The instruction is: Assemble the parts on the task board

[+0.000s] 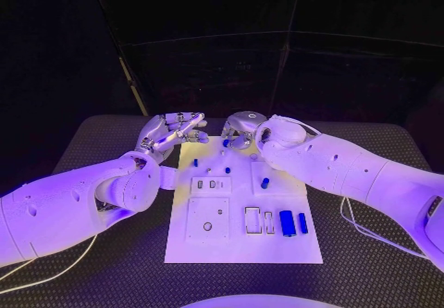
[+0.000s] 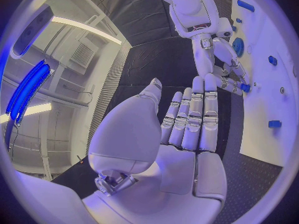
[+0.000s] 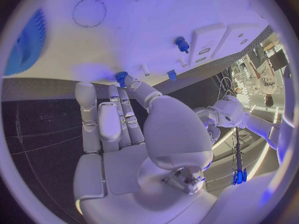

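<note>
We see the task board [image 1: 242, 253] lying in the middle of the counter [image 1: 370, 256], with both hands up at its 12 o'clock edge. The right hand [image 1: 239, 136] pinches a small blue peg [image 3: 121, 77] against the board's far edge; we judge it is being brought to a seat there, which would explain the fingertip hold. The left hand [image 1: 176, 131] hovers at about 11 o'clock, just off the board's corner, fingers straight and apart, holding nothing; it looks parked to stay out of the way.

At about 5 o'clock two blue cylinders [image 1: 287, 223] lie side by side, a fat one and a thin one, beside two rectangular slots. A further blue piece [image 1: 265, 183] sits on the raised block right of centre. We count two small blue pegs [image 1: 195, 162] standing towards 12 o'clock, besides the one held. A blue toothed disc [image 3: 28, 45] lies near the right hand.
</note>
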